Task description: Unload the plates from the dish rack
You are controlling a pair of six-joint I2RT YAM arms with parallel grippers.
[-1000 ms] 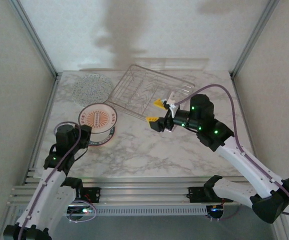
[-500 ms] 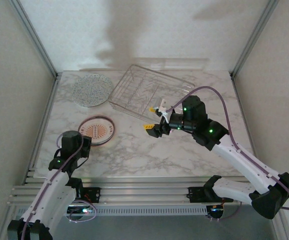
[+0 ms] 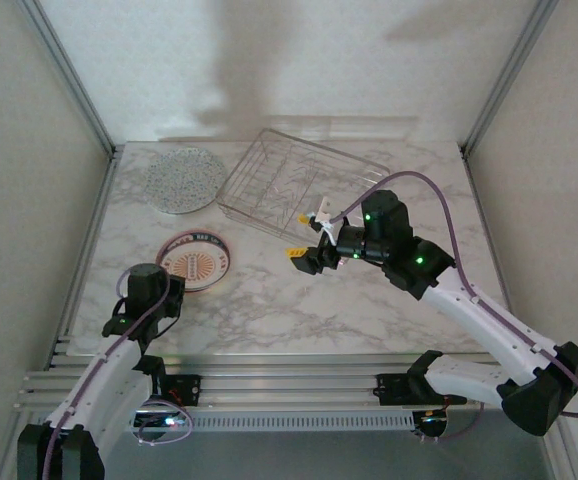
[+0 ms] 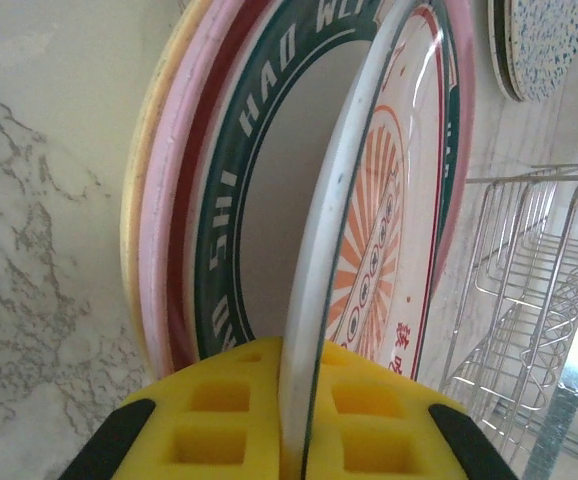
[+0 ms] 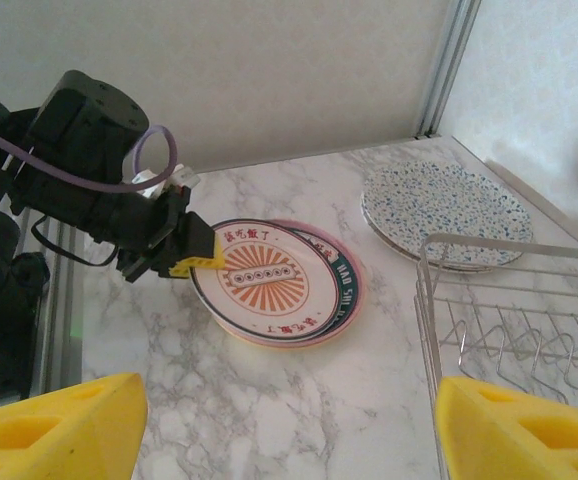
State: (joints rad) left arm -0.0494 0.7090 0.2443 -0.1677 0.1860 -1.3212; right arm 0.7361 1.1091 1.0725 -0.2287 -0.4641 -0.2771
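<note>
The small white sunburst plate (image 3: 195,262) lies on a stack at the table's left, over a green-banded plate (image 4: 219,230), a pink plate (image 4: 174,200) and an orange rim (image 4: 134,220). My left gripper (image 3: 172,288) is shut on the sunburst plate's near rim, with the yellow pads (image 4: 219,430) on both faces. That edge is tilted slightly up off the stack. The speckled plate (image 3: 184,178) lies flat at back left. The wire dish rack (image 3: 299,182) sits at back centre. My right gripper (image 3: 300,236) hovers open in front of the rack, holding nothing.
Metal frame posts (image 3: 69,75) and white walls close in the table on both sides. The rack's near corner (image 5: 424,250) lies close to my right fingers (image 5: 524,435). Bare marble (image 3: 299,300) stretches between the stack and the right arm.
The left gripper has brought the sunburst plate down and toward the near edge, onto the stack. The right gripper has drawn back from the rack to the left, then stayed put.
</note>
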